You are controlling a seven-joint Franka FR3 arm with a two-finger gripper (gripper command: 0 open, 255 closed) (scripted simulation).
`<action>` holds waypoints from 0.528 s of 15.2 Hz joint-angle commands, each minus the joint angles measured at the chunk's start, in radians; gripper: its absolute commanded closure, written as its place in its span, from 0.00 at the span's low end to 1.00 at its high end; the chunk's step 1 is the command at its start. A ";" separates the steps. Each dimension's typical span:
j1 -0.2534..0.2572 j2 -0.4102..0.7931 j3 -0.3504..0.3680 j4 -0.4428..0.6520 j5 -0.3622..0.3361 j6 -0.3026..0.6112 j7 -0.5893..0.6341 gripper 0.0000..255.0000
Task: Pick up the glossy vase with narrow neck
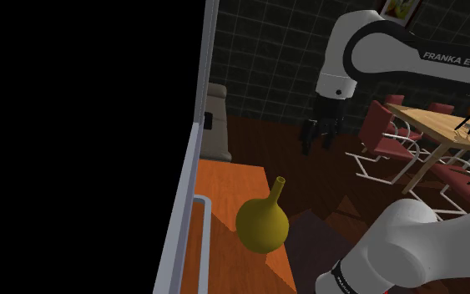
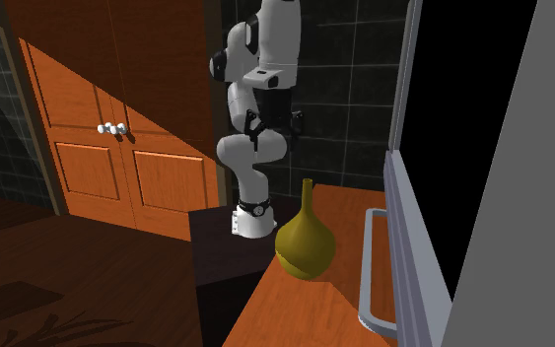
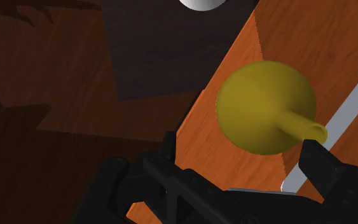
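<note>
The gripper (image 1: 319, 140) is held wide open and empty, well above the yellow narrow-necked vase (image 1: 263, 224) set on the wooden counter (image 1: 229, 188).

The mustard-yellow, round-bellied vase with a narrow neck (image 1: 262, 224) looks smooth, with only a faint sheen. The orange table (image 1: 224, 179) under it shows streaked wood grain, as do the panelled orange cupboard doors (image 2: 98, 148). The all-black claw (image 3: 240, 149) looks matt, and the pale grey rail (image 2: 367, 266) smooth.

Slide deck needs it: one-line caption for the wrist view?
Open black gripper aimed down at the mustard-yellow round vase with narrow neck, upright on the orange wooden countertop.
</note>
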 commanded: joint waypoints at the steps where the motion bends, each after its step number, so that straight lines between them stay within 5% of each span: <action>1: 0.000 0.000 0.000 0.000 0.000 0.000 0.000 0.00; 8: 0.072 -0.014 0.117 -0.155 0.104 0.229 0.096 0.00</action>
